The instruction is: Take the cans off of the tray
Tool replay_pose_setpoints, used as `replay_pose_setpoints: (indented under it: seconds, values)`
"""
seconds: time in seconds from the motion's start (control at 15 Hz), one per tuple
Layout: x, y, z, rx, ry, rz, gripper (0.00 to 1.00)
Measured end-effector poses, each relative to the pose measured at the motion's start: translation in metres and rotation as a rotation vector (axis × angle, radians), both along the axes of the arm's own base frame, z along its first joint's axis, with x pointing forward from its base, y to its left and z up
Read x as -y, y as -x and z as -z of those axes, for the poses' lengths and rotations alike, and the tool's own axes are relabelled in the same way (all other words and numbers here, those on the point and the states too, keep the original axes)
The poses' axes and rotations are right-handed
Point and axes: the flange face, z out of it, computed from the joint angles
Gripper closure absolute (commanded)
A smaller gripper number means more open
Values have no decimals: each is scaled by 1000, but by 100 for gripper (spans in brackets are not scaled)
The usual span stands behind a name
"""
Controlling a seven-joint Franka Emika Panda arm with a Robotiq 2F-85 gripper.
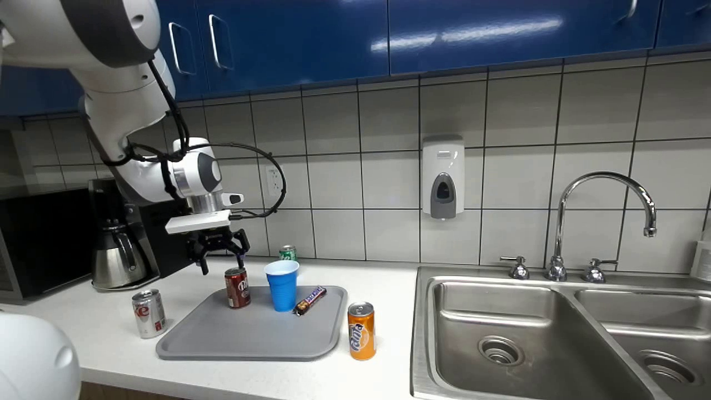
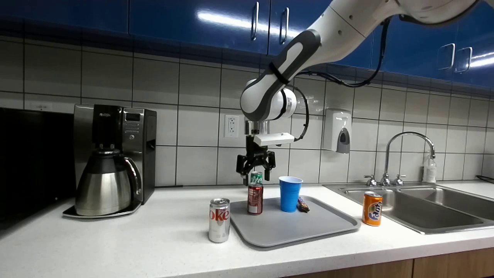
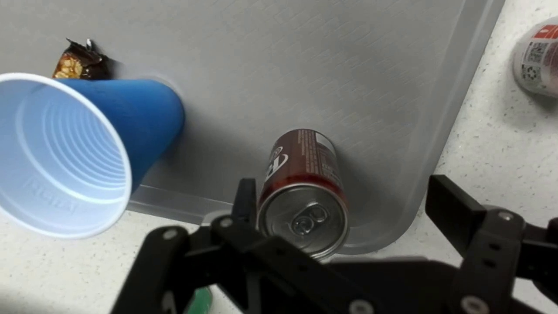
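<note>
The dark red can (image 1: 238, 289) stands upright on the grey tray (image 1: 250, 336), near its back corner. It also shows in an exterior view (image 2: 255, 200) and the wrist view (image 3: 305, 170). My gripper (image 1: 223, 268) is open above the can; in the wrist view (image 3: 344, 205) the can top is between the fingers, closer to the left one. Whether that finger touches it I cannot tell. The silver can with red marking (image 2: 219, 222) stands on the counter beside the tray, partly visible in the wrist view (image 3: 540, 61). The orange can (image 1: 361, 333) stands on the counter at the tray's opposite side.
A blue cup (image 1: 283, 291) and a candy bar (image 1: 310, 300) are on the tray, the cup close to the dark red can. A green can (image 1: 288, 253) stands behind the tray. A coffee maker (image 2: 112, 181) and a steel sink (image 1: 500, 328) flank the area.
</note>
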Motion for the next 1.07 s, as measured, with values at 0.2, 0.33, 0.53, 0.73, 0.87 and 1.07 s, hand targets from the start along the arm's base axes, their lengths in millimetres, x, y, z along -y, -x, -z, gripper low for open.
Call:
replay_pose_setpoints:
  seconds: [0.2,0.33,0.53,0.73,0.87,1.07]
  values:
    - [3,-12,5,6,-2,30,0]
    - [6,-19,6,9,-1,43,0]
    - [8,-27,11,5,3,57,0]
    - [9,-30,20,-13,11,63,0]
    - [8,-32,28,-25,17,65,0]
    - [7,-34,40,-38,21,64,0]
